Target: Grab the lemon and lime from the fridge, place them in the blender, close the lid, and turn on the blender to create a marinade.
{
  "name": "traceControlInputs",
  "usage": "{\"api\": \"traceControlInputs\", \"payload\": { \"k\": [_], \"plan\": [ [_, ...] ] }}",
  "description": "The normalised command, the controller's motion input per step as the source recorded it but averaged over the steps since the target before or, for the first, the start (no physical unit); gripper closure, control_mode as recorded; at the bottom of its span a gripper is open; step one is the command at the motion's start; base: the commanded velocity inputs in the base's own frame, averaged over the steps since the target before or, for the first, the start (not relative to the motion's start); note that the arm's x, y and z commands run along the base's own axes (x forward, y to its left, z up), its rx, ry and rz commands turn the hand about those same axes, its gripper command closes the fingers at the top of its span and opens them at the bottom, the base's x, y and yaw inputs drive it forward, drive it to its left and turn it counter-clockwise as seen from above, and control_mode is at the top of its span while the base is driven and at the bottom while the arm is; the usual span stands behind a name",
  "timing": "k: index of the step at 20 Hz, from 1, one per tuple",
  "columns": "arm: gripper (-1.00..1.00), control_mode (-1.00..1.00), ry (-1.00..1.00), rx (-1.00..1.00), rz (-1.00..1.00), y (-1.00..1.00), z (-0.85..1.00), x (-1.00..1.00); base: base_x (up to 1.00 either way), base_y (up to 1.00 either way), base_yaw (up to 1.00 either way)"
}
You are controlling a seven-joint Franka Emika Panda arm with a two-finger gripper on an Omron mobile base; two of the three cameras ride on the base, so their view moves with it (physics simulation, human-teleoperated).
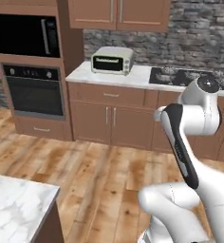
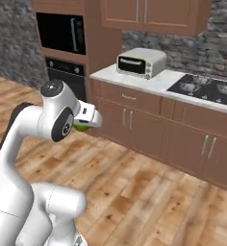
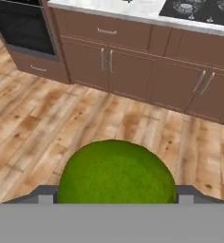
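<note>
One fruit is in your grip: the fingers (image 3: 115, 199) pinch the lime (image 3: 116, 173), carried high above the wood floor (image 3: 47, 118). From the right base camera the lime (image 2: 81, 127) peeks out under the white hand, facing the cabinets (image 2: 149, 129) below the toaster oven (image 2: 141, 62) and cooktop (image 2: 207, 89). Your hold looks shallow on a round, smooth ball, so a fast swing or base turn could roll it out onto the floor. Keep the wrist steady while you seek the blender.
</note>
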Motion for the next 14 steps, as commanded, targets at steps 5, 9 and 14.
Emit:
{"api": "traceControlInputs", "payload": {
  "k": [5, 9, 14],
  "plan": [
    [1.00, 1.00, 0.00, 0.00, 0.00, 0.00, 0.00, 0.00, 0.64, -0.07, 0.81],
    [1.00, 1.00, 0.00, 0.00, 0.00, 0.00, 0.00, 0.00, 0.63, -0.13, 0.82],
    [1.00, 1.00, 0.00, 0.00, 0.00, 0.00, 0.00, 0.00, 0.75, -0.20, 0.78]
  ]
}}
